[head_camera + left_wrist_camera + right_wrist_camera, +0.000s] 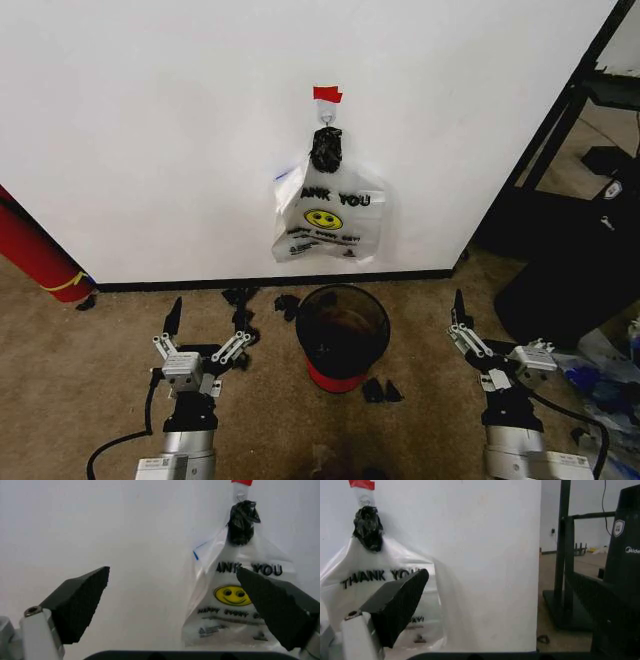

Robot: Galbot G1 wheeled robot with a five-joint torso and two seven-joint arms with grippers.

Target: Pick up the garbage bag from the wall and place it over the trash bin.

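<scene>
Both sets of jaws are sitting spread wide and gripping nothing: the left gripper (207,334) and right gripper (497,340) are raised well over the carpet, with the trash bin (342,336) between them. Ahead of both, the wall (150,140) hook is holding a white THANK YOU bag (328,222). A dark wad (326,148) is hanging with it, maybe a bunched-up bag, hard to tell.

Smiley bag (328,222) hangs on wall (150,130); black bin (343,335) upright below.

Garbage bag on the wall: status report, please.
Left gripper and right gripper open, raised, empty. Garbage bag hanging on wall hook above trash bin. Path clear.
</scene>
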